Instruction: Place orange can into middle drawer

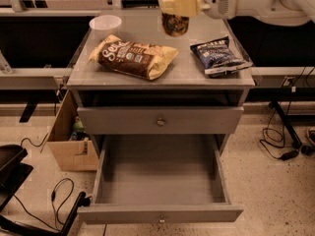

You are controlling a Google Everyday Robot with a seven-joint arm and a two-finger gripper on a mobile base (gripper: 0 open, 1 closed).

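Observation:
The orange can (175, 24) hangs upright in my gripper (179, 5) over the back middle of the grey cabinet top (197, 75). The cream fingers (173, 6) are shut around the can's upper part, so its top is partly hidden. The can's base is clear of the top. The white arm reaches in from the upper right. The middle drawer (160, 214) is pulled wide open below, with its knob on the front panel and nothing inside (160, 173). The top drawer (160, 121) above it is closed.
A brown chip bag (135, 58) lies on the left of the cabinet top, a blue chip bag (220, 56) on the right, a white bowl (105, 22) at the back left. A cardboard box (71, 139) stands left of the cabinet. Cables (59, 203) lie on the floor.

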